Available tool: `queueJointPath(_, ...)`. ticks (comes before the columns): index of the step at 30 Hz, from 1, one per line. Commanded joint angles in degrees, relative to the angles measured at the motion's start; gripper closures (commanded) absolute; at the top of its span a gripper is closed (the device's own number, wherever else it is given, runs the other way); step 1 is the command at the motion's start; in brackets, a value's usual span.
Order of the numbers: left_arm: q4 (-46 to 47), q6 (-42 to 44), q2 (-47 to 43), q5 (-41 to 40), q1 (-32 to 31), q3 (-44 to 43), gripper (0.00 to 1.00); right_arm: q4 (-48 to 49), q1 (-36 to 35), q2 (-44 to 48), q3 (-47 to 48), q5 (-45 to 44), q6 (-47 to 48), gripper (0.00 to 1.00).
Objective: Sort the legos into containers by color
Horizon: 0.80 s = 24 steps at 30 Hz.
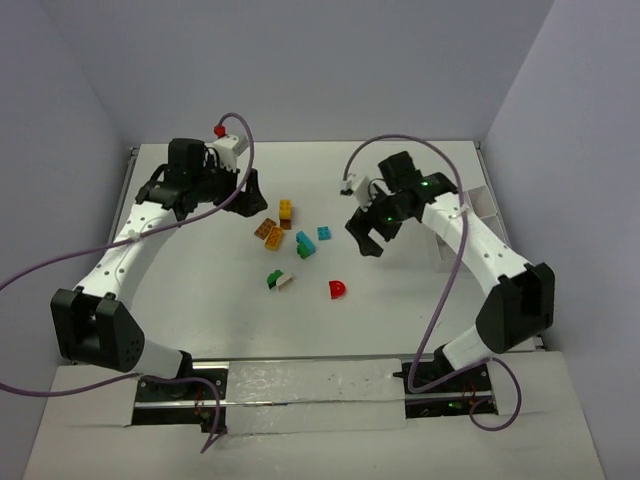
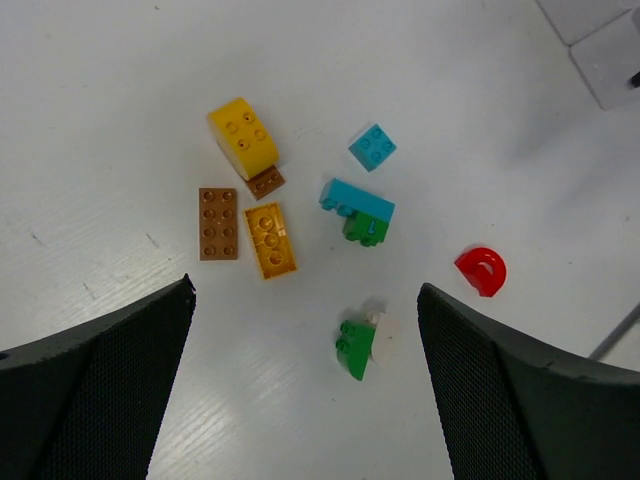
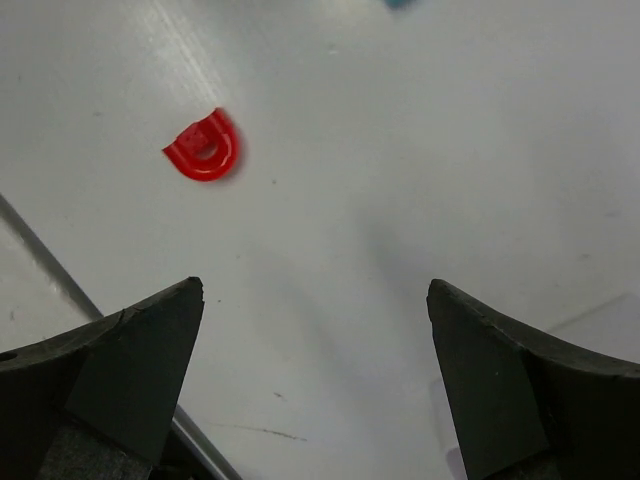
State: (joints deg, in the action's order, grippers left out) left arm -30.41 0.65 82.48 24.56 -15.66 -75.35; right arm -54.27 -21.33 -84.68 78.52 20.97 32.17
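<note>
White arm links [image 1: 125, 250], black joints [image 1: 95, 325], purple cables [image 1: 250, 150], dark mesh-textured left tool [image 2: 305, 287]

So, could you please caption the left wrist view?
Open left gripper hovers above scattered legos; red half-round lies apart.

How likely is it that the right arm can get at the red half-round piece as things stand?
Probably yes. The red half-round piece lies alone on bare table, apart from the other bricks. The right arm hangs close by with its jaws open and empty, and nothing stands between them.
</note>
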Motion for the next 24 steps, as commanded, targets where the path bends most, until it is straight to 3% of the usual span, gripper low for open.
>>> queueJointPath(1,-1.73,-1.32,-1.43,13.75,5.5,-3.01,0.01,-4.55,-7.73,-3.95,0.13,0.02,4.49,0.0)
queueJointPath(4,-2.81,-2.57,-0.44,17.87,8.04,-3.92,0.01,-5.23,-13.58,-5.58,-1.45,-2.8,6.2,0.0)
queueJointPath(12,-2.28,-2.77,-0.65,15.5,8.36,-2.78,0.01,-2.11,-24.92,-8.04,-5.59,-8.08,5.43,0.04)
queueJointPath(24,-1.81,-2.85,-0.56,13.33,8.36,-3.92,0.01,8.63,-28.95,-7.82,-11.46,-9.99,13.3,0.17)
